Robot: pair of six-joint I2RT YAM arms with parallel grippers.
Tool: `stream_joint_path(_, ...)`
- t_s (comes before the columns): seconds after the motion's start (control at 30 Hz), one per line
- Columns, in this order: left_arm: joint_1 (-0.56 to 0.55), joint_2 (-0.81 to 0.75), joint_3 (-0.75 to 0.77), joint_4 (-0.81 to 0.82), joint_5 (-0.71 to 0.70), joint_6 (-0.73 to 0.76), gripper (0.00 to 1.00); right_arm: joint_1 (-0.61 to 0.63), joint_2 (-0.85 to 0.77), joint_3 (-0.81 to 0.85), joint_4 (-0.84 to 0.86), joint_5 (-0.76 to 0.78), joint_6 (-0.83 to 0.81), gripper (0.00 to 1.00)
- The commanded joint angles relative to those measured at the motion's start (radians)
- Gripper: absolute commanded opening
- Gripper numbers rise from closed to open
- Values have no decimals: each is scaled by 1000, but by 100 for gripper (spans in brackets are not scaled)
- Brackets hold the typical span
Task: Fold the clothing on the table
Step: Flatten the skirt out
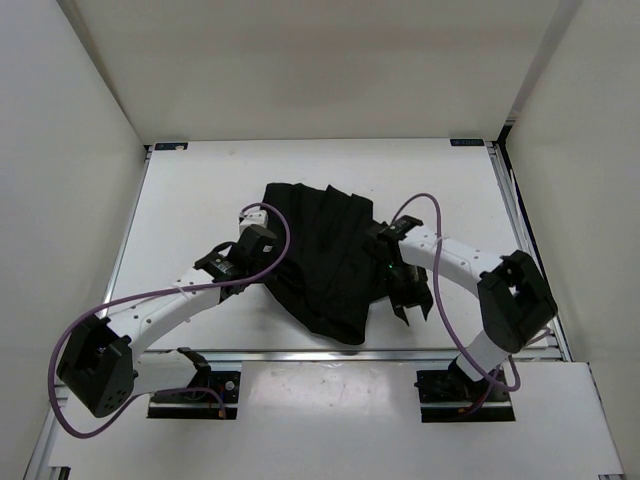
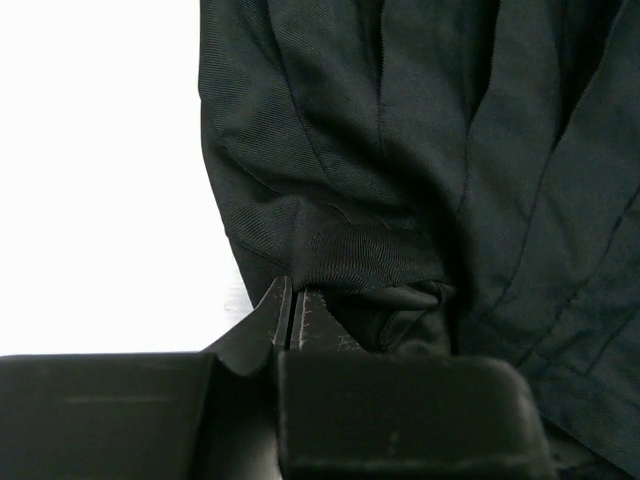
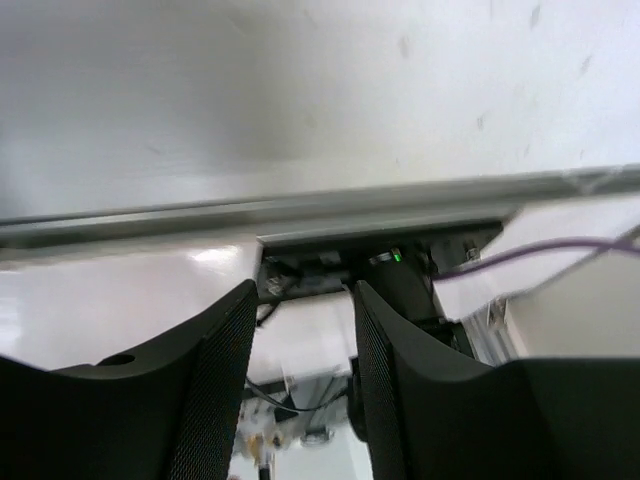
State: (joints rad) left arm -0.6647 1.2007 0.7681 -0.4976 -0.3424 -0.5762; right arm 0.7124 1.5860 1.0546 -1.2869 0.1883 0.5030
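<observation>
**Black garment bunched mid-surface, 1 claw on each flank**

The clothing, a plain black, creased garment, lay heaped near the middle of the white surface, broad toward 12 o'clock and narrowing to a point toward 6 o'clock. The left claw sat at the garment's 10 o'clock edge with its 2 fingers pressed together, the tips touching a folded hem; whether any cloth was pinched between them could not be told. The right claw was at the garment's 4 o'clock side, pointing toward 6 o'clock, its fingers about half apart with nothing between them. In its wrist view it faced the metal rail at the surface's near edge. Purple cables looped along both arms.
</observation>
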Motion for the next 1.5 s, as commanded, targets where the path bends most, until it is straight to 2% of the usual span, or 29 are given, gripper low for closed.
stream_joint_path(0.0,1,-19,37,13,34,9,4,21,55,142,18,7,-37,49)
stream_joint_path(0.07,4,-20,28,36,94,27,9,21,84,200,34,-38,-50,49)
stream_joint_path(0.13,-6,-26,17,70,176,83,23,21,120,245,51,-69,-57,49)
stream_joint_path(0.2,-27,-32,16,71,232,150,43,19,124,283,57,-70,-60,49)
stream_joint_path(0.3,-36,-24,33,7,276,245,57,16,135,300,60,-64,-64,49)
stream_joint_path(0.37,-53,-12,34,-42,260,323,61,19,132,301,64,-64,-67,49)
stream_joint_path(0.47,-68,20,40,-64,220,401,63,24,121,300,77,-73,-58,49)
stream_joint_path(0.67,-114,79,79,-15,65,455,63,53,135,298,84,-101,-44,49)
stream_joint_path(0.87,-251,149,109,51,-139,556,63,81,157,350,71,-152,-28,49)
stream_joint_path(0.93,-263,149,123,59,-187,566,62,108,158,360,55,-148,-38,49)
stream_joint_path(1.13,-271,74,166,62,-170,562,63,131,89,328,98,-266,-23,50)
stream_joint_path(1.27,-259,43,122,74,-127,599,63,116,86,315,112,-279,9,50)
stream_joint_path(1.47,-297,50,57,64,-72,690,64,114,89,327,101,-274,11,50)
